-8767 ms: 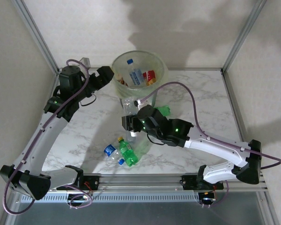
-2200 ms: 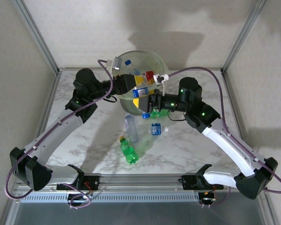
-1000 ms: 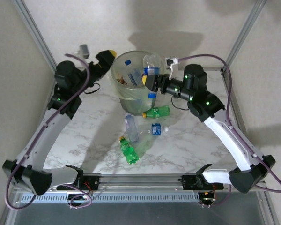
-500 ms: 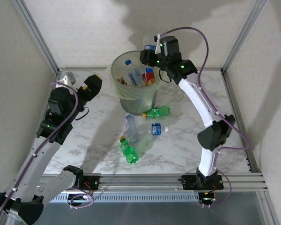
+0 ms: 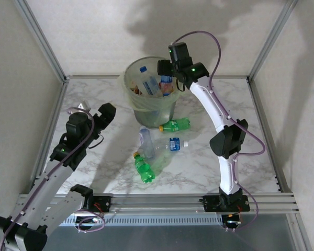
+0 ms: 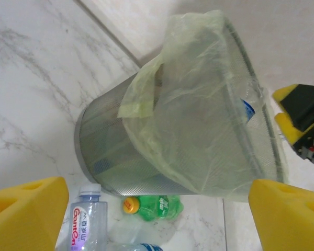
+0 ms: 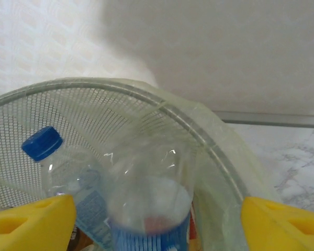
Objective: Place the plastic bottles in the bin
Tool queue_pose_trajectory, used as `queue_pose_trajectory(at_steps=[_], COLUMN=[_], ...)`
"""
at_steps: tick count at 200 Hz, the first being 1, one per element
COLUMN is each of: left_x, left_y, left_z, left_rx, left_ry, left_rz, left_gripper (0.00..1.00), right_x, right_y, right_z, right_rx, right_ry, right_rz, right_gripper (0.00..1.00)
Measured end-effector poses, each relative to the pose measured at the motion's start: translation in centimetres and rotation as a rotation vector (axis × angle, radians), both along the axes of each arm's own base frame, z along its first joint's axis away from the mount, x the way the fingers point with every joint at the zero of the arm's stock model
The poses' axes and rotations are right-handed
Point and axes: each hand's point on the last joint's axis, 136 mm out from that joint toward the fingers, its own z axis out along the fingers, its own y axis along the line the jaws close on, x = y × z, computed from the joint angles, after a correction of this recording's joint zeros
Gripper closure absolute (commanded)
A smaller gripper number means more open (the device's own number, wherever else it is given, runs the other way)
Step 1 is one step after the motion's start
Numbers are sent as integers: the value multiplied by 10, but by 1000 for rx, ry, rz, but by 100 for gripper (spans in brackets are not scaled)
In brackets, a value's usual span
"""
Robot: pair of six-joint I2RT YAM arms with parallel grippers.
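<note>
Marble bench [image 5: 261, 136], plain walls behind: the right fingers [image 7: 31, 215] have just gone from clamped to wide above the bin [image 5: 146, 112]. The released bottle [image 7: 149, 188] shows blurred between them, inside the rim; we judge it delivered. The left fingers [image 6: 26, 209] stand wide and empty. Four remain on the bench: far green bottle [image 5: 176, 125], blue-labelled bottle [image 5: 173, 143], tall clear bottle [image 5: 146, 139], near green bottle [image 5: 144, 170]

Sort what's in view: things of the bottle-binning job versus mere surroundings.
Job: round grey mesh bin with translucent pale-green liner; plastic bottles inside it; green yellow-capped bottle at its base; green bottle nearest the arms; clear blue-labelled bottle; clear bottle beside it.
Surroundings: white marble tabletop; aluminium frame posts.
</note>
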Motion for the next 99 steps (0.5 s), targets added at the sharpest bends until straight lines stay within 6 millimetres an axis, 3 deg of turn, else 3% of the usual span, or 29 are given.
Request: queue_pose_trajectory(at_steps=[33, 61, 82, 99], left_x=[-3, -7, -11, -15], left_y=[-3, -19, -39, -53], left_z=[-14, -18, -32, -48], left_rx=[-9, -16, -13, -7], left_ry=[31, 40, 71, 115], left_rz=[-6, -52, -109, -146], left_gripper=[17, 17, 19, 21], right_x=[0, -8, -28, -59], right_y=[-1, 6, 21, 34], right_z=[8, 15, 35, 57], right_rx=[5, 10, 22, 37], right_ry=[-17, -28, -59, -91], right_rz=[-7, 12, 47, 96], right_gripper=[16, 16, 16, 16])
